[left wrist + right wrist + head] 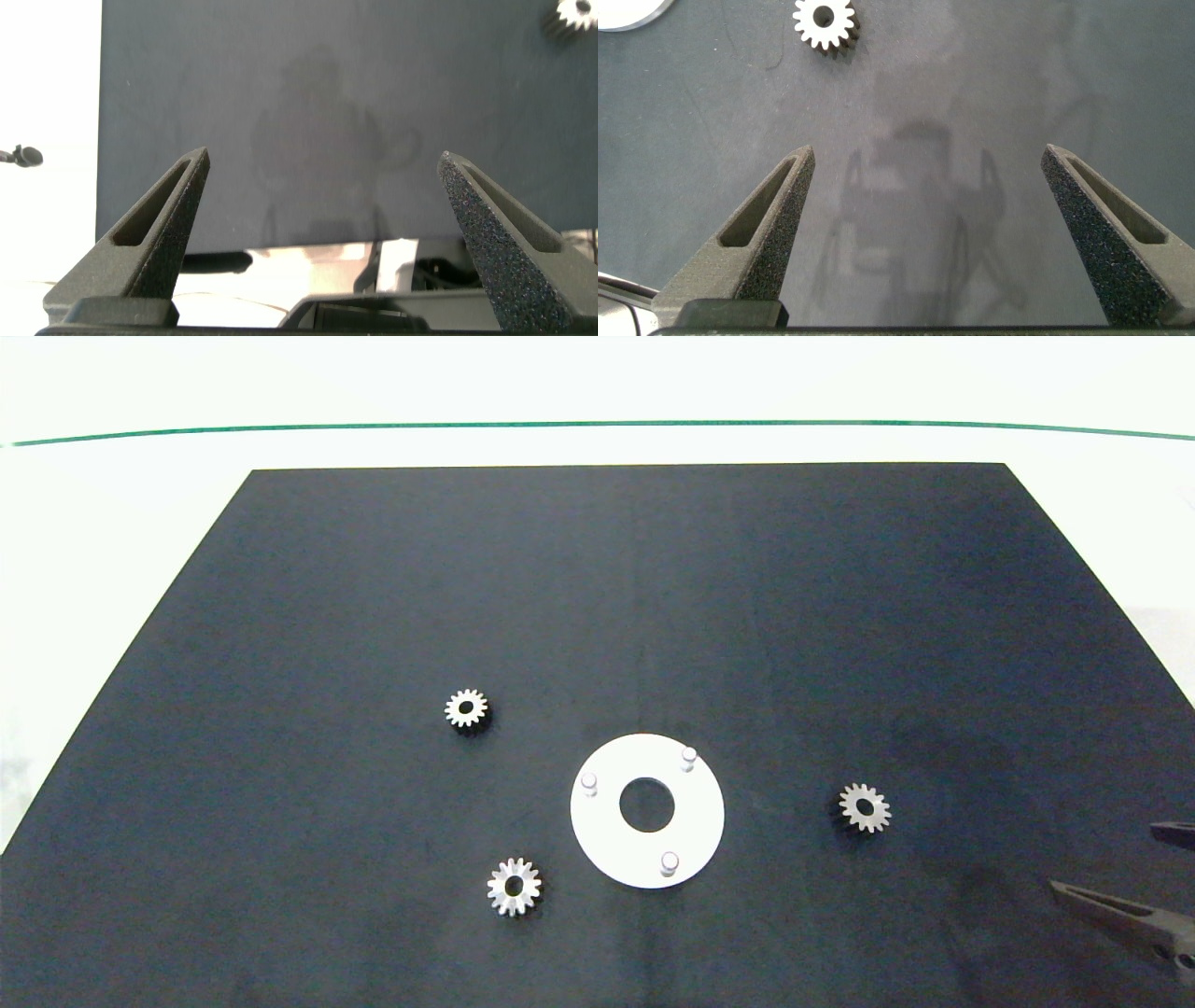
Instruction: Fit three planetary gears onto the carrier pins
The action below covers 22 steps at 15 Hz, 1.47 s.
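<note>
Three silvery planetary gears lie flat on the black mat: one left of the disc, one at its front left, one to its right. The white carrier disc carries three bare carrier pins. My right gripper is open near the mat's front right, short of the right-hand gear; its wrist view also catches the disc's rim. My left gripper is open over the mat's edge, outside the head view, with one gear far off.
The black mat covers most of a white table. A thin green line runs across the table behind the mat. Beyond the mat's edge, the left wrist view shows dark robot parts.
</note>
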Each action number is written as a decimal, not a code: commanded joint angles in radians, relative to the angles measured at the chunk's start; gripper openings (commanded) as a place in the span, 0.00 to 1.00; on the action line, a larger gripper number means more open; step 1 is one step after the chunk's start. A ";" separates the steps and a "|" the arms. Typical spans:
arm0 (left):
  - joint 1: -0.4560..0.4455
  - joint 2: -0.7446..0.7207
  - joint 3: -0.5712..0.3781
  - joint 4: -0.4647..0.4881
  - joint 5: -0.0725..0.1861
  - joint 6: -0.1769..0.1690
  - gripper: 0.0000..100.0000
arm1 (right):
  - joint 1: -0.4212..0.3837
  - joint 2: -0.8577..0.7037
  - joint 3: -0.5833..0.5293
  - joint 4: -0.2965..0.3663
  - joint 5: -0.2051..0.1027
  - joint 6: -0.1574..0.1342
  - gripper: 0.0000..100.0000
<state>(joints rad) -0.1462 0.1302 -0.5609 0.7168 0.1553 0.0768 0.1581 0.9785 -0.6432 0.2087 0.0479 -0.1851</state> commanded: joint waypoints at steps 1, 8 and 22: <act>0.000 -0.004 0.006 0.007 0.001 0.000 1.00 | 0.006 0.131 -0.036 -0.003 0.013 -0.010 1.00; 0.005 -0.007 -0.007 0.006 0.001 0.000 1.00 | 0.138 0.281 -0.082 -0.065 0.032 -0.007 1.00; 0.004 -0.003 -0.050 0.006 0.001 0.000 1.00 | 0.205 0.486 -0.095 -0.227 -0.005 -0.011 0.94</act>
<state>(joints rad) -0.1423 0.1270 -0.6081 0.7187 0.1553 0.0764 0.3591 1.4562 -0.7355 -0.0181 0.0421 -0.1951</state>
